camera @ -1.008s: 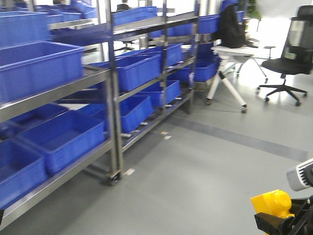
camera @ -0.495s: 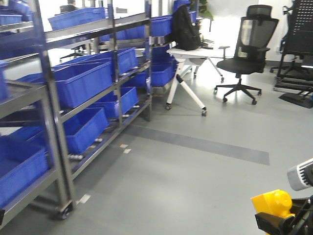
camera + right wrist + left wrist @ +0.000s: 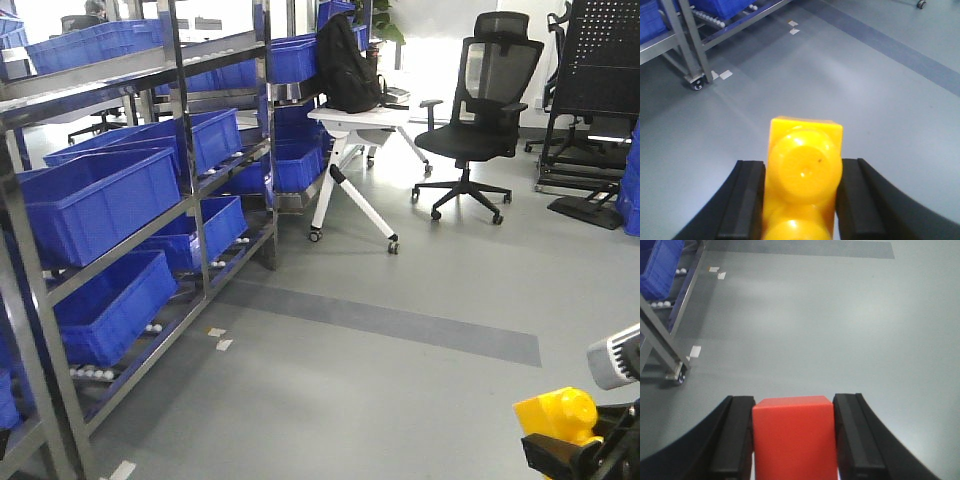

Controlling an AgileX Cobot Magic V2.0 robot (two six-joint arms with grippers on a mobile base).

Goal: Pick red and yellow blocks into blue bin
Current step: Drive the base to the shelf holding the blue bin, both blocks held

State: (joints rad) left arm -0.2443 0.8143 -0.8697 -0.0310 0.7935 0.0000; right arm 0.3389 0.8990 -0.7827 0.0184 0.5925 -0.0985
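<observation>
left gripper point(image 3: 794, 407) is clamped on the red cube point(image 3: 792, 440), with a black pad point(image 3: 735, 440) flat against each side. the cube fills the bottom middle of the left wrist view, up off the grey floor point(image 3: 805, 325).

right gripper point(image 3: 801, 172) is the same deal. it's closed on the yellow brick point(image 3: 806, 145), gripped by its sides with the round studs facing the camera. in the front view the brick sits in the lower right corner on top of the dark gripper body.

the left side of the front view is a metal rack point(image 3: 172, 150) loaded with blue crates point(image 3: 105, 195) on several shelves. honestly can't tell which one is the bin for the blocks, and both blocks are well apart from all of them.

further back, upper middle, there's a white folding table point(image 3: 365, 118) with a black backpack point(image 3: 345, 62) on it. a black office chair point(image 3: 478, 110) is just beside it. a darker grey stripe point(image 3: 400, 322) runs across the floor.
</observation>
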